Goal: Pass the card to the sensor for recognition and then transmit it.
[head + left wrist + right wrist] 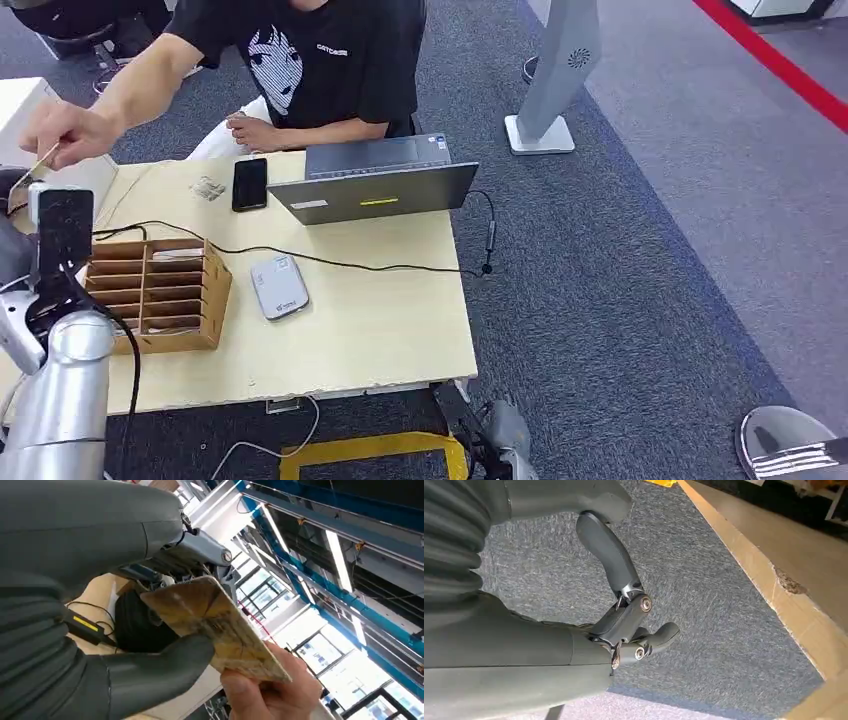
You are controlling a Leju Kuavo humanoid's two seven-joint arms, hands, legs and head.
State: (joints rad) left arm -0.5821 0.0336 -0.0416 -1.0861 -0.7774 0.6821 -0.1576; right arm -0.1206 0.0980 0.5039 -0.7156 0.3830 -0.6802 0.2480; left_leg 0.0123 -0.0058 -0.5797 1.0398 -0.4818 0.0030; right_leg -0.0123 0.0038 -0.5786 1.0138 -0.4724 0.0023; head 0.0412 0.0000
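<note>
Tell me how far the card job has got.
Done, it seems: the card is away from the card reader lying on the table; whether it was scanned cannot be told. In hand: the handover, with the left hand pinching the card while a person's hand grips its other end. Left: the left hand must let go. The right hand hangs beside the table, holding nothing.
</note>
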